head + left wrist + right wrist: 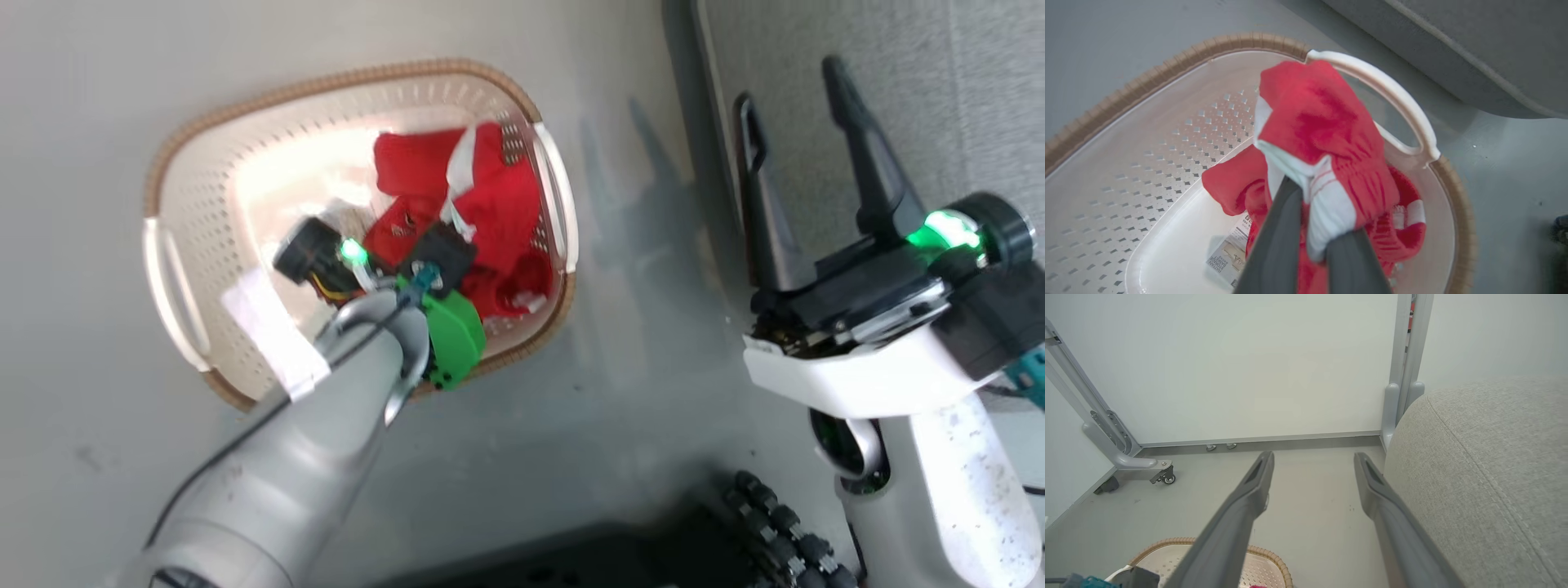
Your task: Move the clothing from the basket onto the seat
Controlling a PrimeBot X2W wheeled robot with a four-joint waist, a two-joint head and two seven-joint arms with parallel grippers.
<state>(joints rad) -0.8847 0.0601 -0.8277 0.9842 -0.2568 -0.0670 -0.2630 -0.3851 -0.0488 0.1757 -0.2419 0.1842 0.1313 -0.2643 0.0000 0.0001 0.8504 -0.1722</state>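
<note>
The grey seat [1486,477] is standing near the basket [188,212] on the floor [637,392]. The red clothing [1323,122] is lying inside the basket, by the handle nearest the seat. The left tool [1312,212] is pinching it. The right tool [1312,457] is hanging spread wide, empty.

The paper label [1229,255] in the basket [1167,65] is unreadable.

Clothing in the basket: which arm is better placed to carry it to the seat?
Left. The left claw is shut on the clothing over the basket; the right claw hangs open and empty beside the seat.
</note>
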